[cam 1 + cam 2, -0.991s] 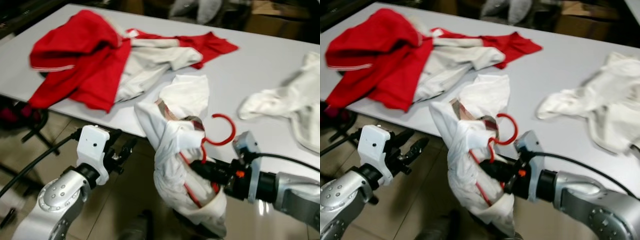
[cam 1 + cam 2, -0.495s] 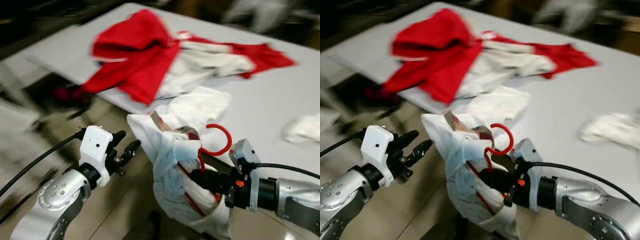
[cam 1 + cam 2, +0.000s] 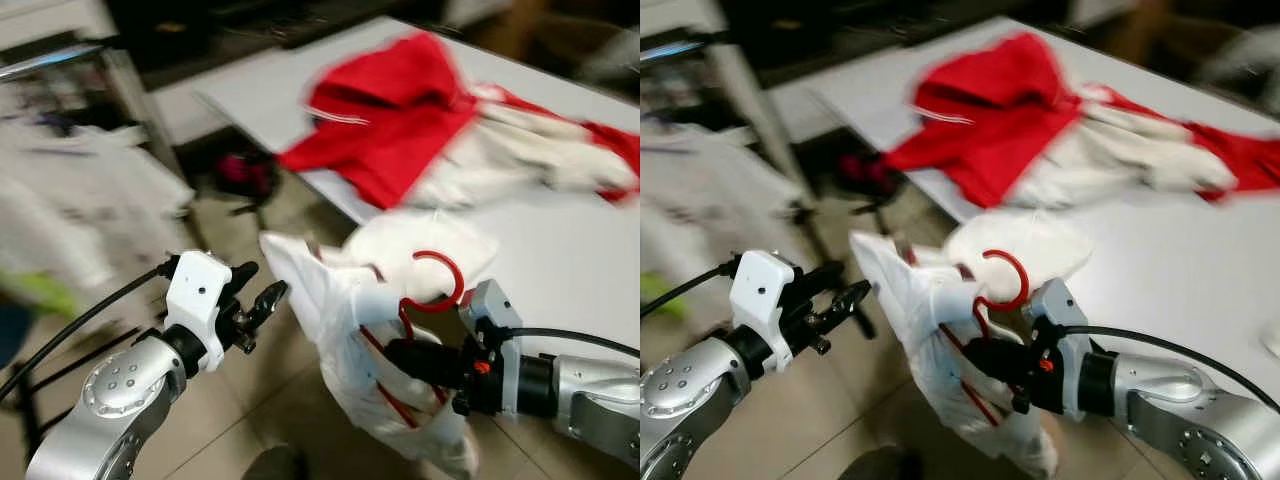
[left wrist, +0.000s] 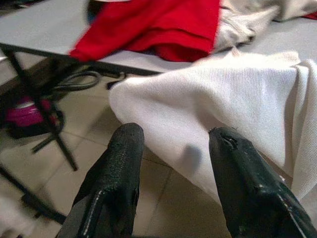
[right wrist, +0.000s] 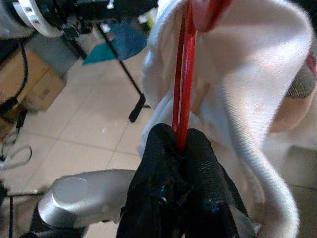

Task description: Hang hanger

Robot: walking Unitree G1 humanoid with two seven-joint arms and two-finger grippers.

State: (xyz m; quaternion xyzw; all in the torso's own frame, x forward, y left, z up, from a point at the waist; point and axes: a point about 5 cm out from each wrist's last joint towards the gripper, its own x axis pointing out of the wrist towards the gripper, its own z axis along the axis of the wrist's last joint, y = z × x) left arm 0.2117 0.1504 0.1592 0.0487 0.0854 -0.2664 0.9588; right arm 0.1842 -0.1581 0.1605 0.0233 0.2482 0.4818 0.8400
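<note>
Carry step, by the look of it: garment is on the hanger, not yet hung; next move needs a rail found and the hook lifted over it. Left gripper (image 3: pixel 262 298) forward at waist height, jaws wide, empty, near the white garment (image 3: pixel 345 330). Right gripper (image 3: pixel 405 355) reaches across, jaws pinched on the red hanger (image 3: pixel 432 282), off the tabletop (image 3: pixel 560 250) edge
</note>
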